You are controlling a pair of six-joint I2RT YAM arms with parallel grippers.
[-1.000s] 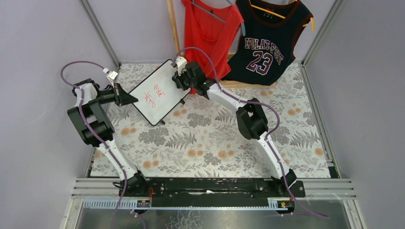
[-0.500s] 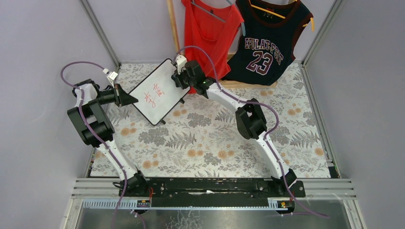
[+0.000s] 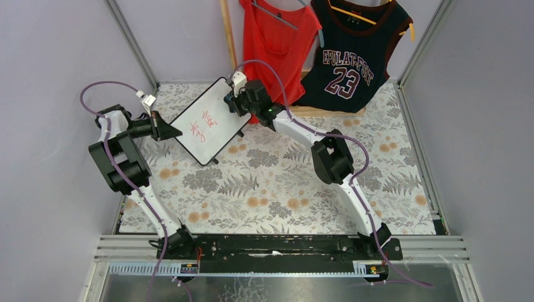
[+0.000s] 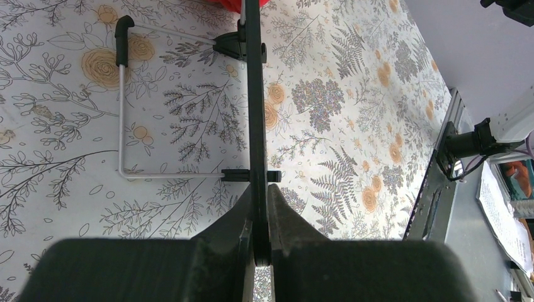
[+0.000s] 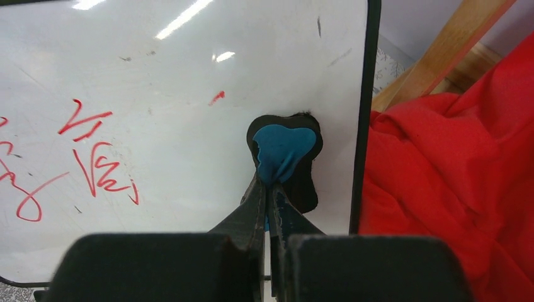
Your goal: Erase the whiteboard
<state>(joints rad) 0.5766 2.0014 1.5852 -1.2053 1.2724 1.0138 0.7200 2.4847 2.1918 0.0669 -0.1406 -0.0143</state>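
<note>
The whiteboard is a small white board with a thin black frame, held tilted above the table at the back left. Red handwriting covers its middle and left part; it also shows in the right wrist view. My left gripper is shut on the board's left edge, seen edge-on in the left wrist view. My right gripper is shut on a small blue eraser with a black pad, pressed on the board's surface near its right frame.
A red top and a dark number 23 jersey hang at the back by a wooden pole. The floral tablecloth covers the table. The board's wire stand hangs below it.
The right gripper with the eraser has shifted slightly up the board's right part. Some red strokes at the upper right of the writing have gone. The left arm holds still.
</note>
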